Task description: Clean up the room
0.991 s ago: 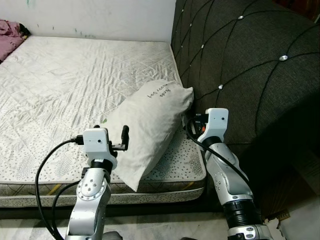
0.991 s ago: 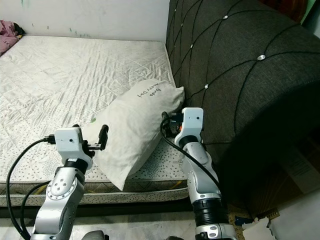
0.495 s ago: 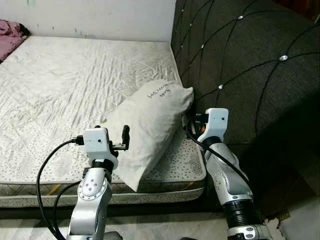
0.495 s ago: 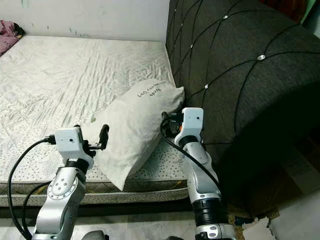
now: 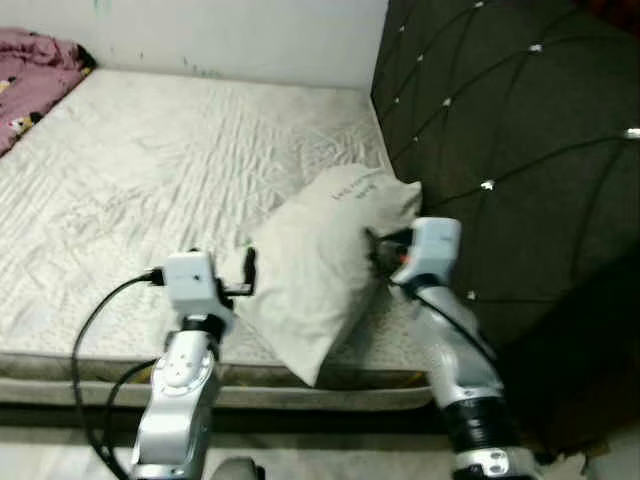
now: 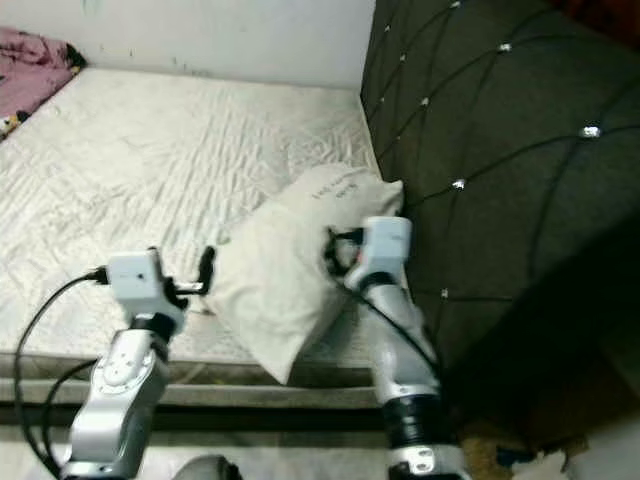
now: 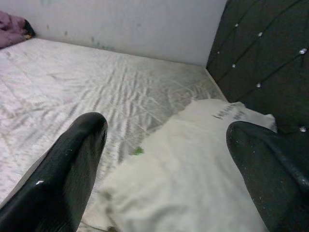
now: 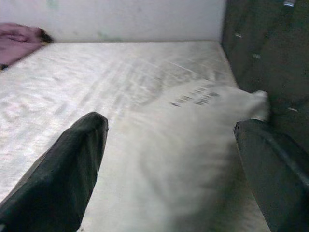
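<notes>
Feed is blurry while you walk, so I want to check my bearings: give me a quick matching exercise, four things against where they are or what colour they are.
Things:
1. pillow
2. headboard
3. crumpled cloth
4. mattress

Descriptions:
A. pink, at the bed's far left corner
B. dark grey, tufted with studs
C. white, between the left gripper and the right gripper
D. pale, quilted, bare

Pairs: 1-C, 2-B, 3-A, 4-D

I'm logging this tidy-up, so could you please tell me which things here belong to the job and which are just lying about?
In the job:
- pillow
- left claw, open
- right claw, open

Lying about:
- mattress
- pink cloth
- tufted headboard
</notes>
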Motion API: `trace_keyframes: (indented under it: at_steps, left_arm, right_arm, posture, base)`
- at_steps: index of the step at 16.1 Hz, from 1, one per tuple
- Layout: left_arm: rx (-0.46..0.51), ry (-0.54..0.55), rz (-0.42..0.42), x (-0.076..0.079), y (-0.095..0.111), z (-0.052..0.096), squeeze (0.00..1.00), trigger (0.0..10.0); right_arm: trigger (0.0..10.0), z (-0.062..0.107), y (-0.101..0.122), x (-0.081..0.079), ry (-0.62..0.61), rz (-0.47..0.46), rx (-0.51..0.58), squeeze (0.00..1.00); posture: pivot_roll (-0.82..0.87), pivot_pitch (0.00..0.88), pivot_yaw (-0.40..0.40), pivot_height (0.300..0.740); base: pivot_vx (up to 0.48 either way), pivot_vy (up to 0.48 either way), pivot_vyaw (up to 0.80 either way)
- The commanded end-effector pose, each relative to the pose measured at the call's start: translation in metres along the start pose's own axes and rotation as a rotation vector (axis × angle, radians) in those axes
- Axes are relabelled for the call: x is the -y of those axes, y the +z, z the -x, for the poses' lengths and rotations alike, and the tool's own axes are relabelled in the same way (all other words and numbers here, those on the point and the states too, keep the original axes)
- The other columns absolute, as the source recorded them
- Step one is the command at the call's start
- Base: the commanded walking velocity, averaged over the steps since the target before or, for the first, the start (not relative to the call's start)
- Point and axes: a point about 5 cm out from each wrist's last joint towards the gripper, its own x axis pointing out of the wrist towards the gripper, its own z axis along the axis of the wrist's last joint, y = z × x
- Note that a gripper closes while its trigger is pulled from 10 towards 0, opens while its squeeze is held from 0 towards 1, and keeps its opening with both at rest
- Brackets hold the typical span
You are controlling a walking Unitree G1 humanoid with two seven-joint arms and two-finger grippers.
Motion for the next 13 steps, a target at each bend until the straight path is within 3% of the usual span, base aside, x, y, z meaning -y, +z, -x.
trace_keyframes:
  at_steps: [1,3,13]
  left_arm:
    - [-0.008,-0.035,0.017,0.0098,-0.0007,-0.0013,0.0,10.0]
    - [0.015,-0.018,0.009,0.0089,0.0012,-0.0019,0.0,10.0]
    - [0.044,-0.081,0.023,0.011,0.0039,0.0011,0.0,10.0]
  right_arm:
    - [10.0,0.0008,-0.0001,0.013,-0.039,0.007,-0.006,0.0]
    - [10.0,0.0007,-0.0007,0.0129,-0.038,0.008,-0.007,0.0]
    - [10.0,-0.0002,-0.0004,0.011,-0.029,0.014,-0.004,0.0]
  posture:
    - [0.12,0.0,-0.048,0.74]
    - [0.12,0.0,-0.048,0.74]
    - [0.12,0.0,-0.051,0.74]
  base:
    - [0.0,0.48,0.0]
    - [0.0,0.48,0.0]
    - [0.025,0.0,0.0]
